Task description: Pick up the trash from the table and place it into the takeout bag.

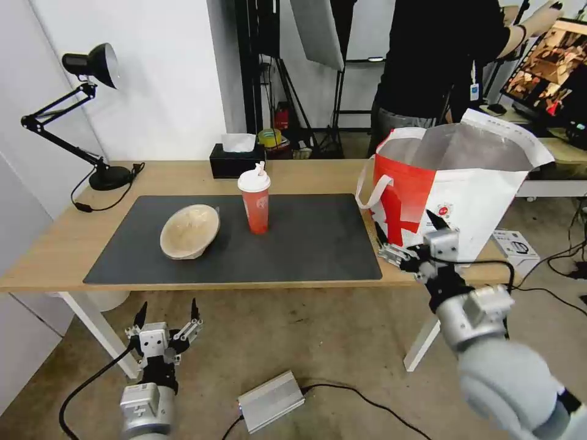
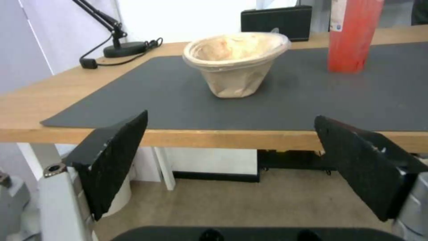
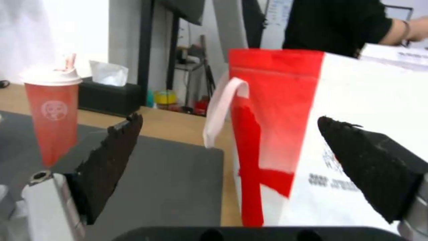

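Two pieces of trash are seen on the bench (image 1: 55,244), both on the dark mat (image 1: 306,244): a beige bowl (image 1: 189,231) standing on its base at the left and a red cup (image 1: 255,201) upright beside it. At the right end the takeout bag (image 1: 452,189) is stood open; its foil lining is seen from the head camera, its outer side from the right wrist. The right gripper (image 1: 403,235) is held wide open, empty, just before the bag. The left gripper (image 1: 166,315) is held open and empty in front of the bench's near edge.

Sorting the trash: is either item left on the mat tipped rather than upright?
No: the beige bowl sits upright on its base; the red cup stands upright.
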Motion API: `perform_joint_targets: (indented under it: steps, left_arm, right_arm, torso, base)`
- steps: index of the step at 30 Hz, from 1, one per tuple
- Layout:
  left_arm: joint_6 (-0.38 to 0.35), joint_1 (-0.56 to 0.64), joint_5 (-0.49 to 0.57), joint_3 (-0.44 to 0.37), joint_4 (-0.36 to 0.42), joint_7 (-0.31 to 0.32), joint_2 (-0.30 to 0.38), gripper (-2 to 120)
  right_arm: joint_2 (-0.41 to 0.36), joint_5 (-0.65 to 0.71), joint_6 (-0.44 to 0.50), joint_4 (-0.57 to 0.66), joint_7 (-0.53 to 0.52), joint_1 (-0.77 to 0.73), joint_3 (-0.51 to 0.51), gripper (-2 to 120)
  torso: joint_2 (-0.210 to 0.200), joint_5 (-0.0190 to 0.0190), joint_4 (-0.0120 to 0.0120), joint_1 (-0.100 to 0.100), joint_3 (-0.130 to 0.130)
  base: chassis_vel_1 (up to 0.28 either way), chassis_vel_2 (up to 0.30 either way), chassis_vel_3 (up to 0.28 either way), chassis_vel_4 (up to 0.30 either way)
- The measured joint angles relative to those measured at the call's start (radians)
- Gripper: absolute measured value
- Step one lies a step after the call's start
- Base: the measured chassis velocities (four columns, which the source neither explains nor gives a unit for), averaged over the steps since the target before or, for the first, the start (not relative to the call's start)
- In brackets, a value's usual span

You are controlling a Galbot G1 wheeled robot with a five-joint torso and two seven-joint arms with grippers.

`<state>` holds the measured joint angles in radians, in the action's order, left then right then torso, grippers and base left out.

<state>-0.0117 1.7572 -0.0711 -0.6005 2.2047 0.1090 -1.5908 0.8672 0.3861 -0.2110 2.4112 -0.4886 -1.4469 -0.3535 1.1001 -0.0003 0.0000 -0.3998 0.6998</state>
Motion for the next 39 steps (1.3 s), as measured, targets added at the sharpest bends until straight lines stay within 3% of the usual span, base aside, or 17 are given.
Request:
perform_joint_targets:
  steps: [6, 17, 39]
  left_arm:
    - [0.001, -0.003, 0.0, 0.0, -0.002, 0.0, 0.003, 100]
    - [0.001, -0.008, 0.001, 0.001, -0.013, -0.001, 0.003, 100]
    - [0.003, -0.013, 0.002, -0.001, -0.027, -0.001, 0.003, 100]
  right_arm:
    - [0.07, -0.078, 0.029, 0.004, -0.006, -0.08, -0.024, 100]
    - [0.122, -0.143, 0.117, -0.052, -0.026, -0.171, -0.067, 100]
    - [0.105, -0.206, 0.223, -0.157, -0.021, -0.225, -0.003, 100]
  torso:
    - [0.0, 0.0002, 0.0, 0.0, 0.0]
    - [0.0, 0.0003, 0.0, 0.0, 0.0]
    - [0.0, 0.0003, 0.0, 0.0, 0.0]
  base:
    - [0.0, 0.0, 0.0, 0.0]
    - [0.0, 0.0, 0.0, 0.0]
    - [0.0, 0.0, 0.0, 0.0]
